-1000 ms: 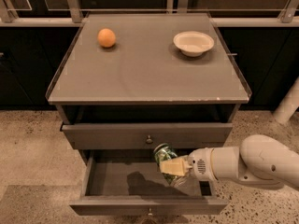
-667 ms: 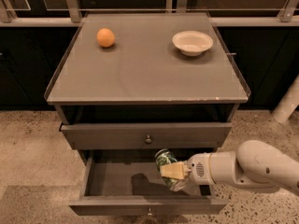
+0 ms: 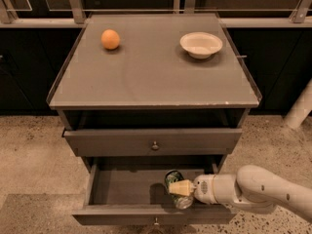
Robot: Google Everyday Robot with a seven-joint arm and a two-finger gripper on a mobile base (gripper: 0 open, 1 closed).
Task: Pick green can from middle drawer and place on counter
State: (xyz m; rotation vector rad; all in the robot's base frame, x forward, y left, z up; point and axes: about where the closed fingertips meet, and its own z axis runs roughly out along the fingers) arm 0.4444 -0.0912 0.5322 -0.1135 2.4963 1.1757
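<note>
A: Where is the green can (image 3: 174,188) just now?
B: In the open middle drawer (image 3: 122,188), close to its front edge and nearer the right front corner than the left. It sits tilted, one silver end up toward the drawer's back, the other down by the front edge.
A: And the gripper (image 3: 182,188)?
B: Right on it. The jaws look closed on the can's middle: one pale finger lies across the near side, the other is hidden behind.
A: How will it handle?
B: I'd judge it light and stiff, but thin-walled and smooth, so a hard squeeze could dent it and it could slip round in the grip. The middle of the body is the sound place to hold, clear of the shiny ends.
A: The arm (image 3: 265,194)?
B: It comes in low from the right, forearm about level, wrist pointing left over the drawer's right edge. The shut top drawer (image 3: 153,141) sits just above, so the can should come forward before it rises.
A: Room on the surface (image 3: 146,82)?
B: An orange ball (image 3: 110,39) sits by the far left corner, a white bowl (image 3: 201,44) by the far right; the near edge looks the easy spot
</note>
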